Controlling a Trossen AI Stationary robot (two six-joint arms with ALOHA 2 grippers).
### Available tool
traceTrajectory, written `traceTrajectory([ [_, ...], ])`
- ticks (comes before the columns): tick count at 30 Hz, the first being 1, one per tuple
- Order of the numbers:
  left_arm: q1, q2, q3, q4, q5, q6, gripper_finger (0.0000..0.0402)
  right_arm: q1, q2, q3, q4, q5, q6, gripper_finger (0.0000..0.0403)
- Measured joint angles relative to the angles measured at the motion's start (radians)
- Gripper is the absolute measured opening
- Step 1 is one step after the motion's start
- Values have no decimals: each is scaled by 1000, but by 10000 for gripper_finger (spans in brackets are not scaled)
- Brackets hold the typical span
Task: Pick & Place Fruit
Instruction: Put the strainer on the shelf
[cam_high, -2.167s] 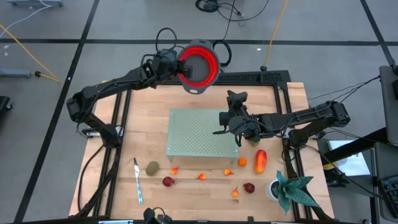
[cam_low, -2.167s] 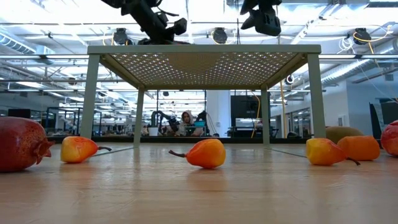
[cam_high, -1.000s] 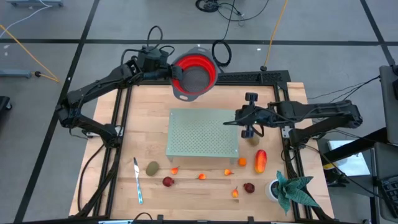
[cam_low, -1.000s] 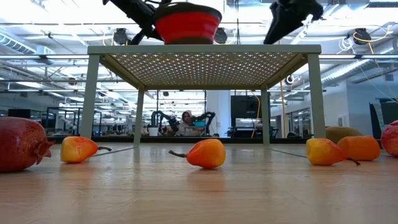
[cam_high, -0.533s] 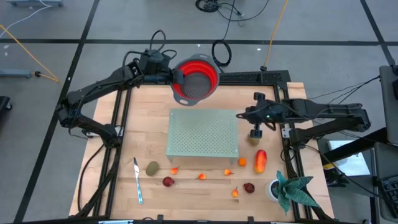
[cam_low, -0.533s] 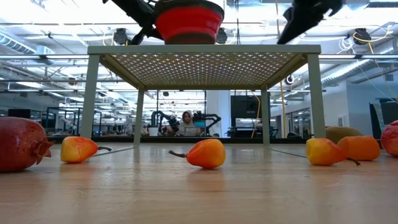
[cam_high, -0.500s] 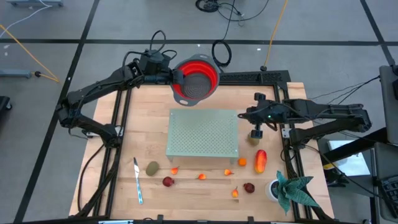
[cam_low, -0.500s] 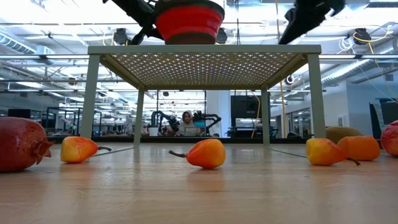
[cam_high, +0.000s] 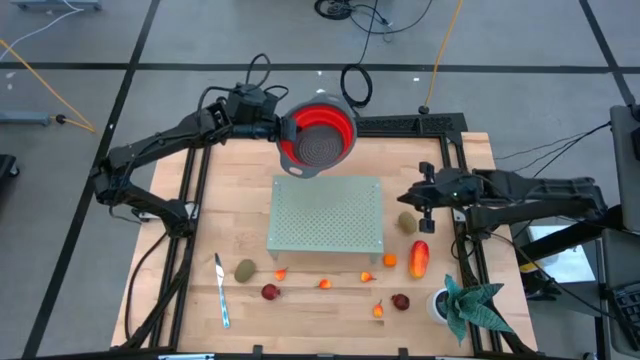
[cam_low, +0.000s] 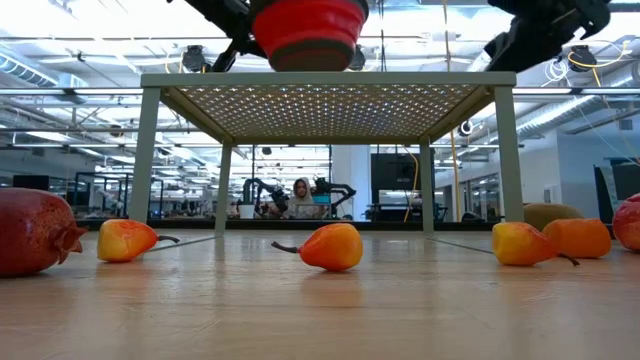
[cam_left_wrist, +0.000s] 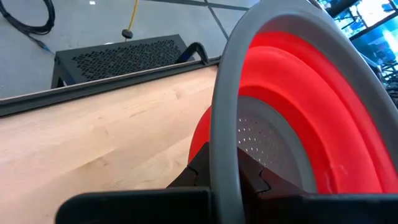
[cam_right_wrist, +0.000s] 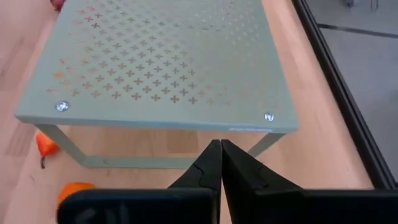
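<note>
My left gripper (cam_high: 283, 130) is shut on a red colander with a grey rim (cam_high: 318, 135), held in the air over the far edge of the green perforated stand (cam_high: 325, 213). My right gripper (cam_high: 408, 196) is shut with nothing in it and hangs off the stand's right side, above a kiwi (cam_high: 407, 222). The other fruit lies on the wooden table. There is a long red-orange piece (cam_high: 419, 257), another kiwi (cam_high: 244, 269), dark red ones (cam_high: 270, 292) (cam_high: 400, 301) and several small orange ones (cam_high: 325, 283). My left gripper pinches the colander's grey rim (cam_left_wrist: 225, 143) between its two fingers, one inside the bowl and one outside. The fingers come from the table's left, slanting a little downward. The colander is lifted clear (cam_low: 307, 30), above the stand's top, tilted with its open side up.
A silver knife (cam_high: 221, 290) lies near the left kiwi. A leafy plant in a white pot (cam_high: 465, 305) stands at the near right corner. Black frame rails (cam_high: 455, 150) run along the table's sides. People and equipment show in the room behind the stand.
My right gripper has drawn back from the stand toward the table's right edge, sinking and turning as it went. My left gripper has carried the colander a little toward the stand, still lifted clear.
</note>
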Motion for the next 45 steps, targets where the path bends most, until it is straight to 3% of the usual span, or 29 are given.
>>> traceTrajectory([
  [22, -10, 0, 1, 0, -9, -29, 11, 0, -393, -174, 80, -4, 136, 0],
  [29, -10, 0, 1, 0, -10, -36, 11, 0, -459, -238, 123, -102, 153, 0],
  [45, -12, 0, 1, 0, -9, -58, 11, 0, -585, -452, 319, -103, 155, 0],
])
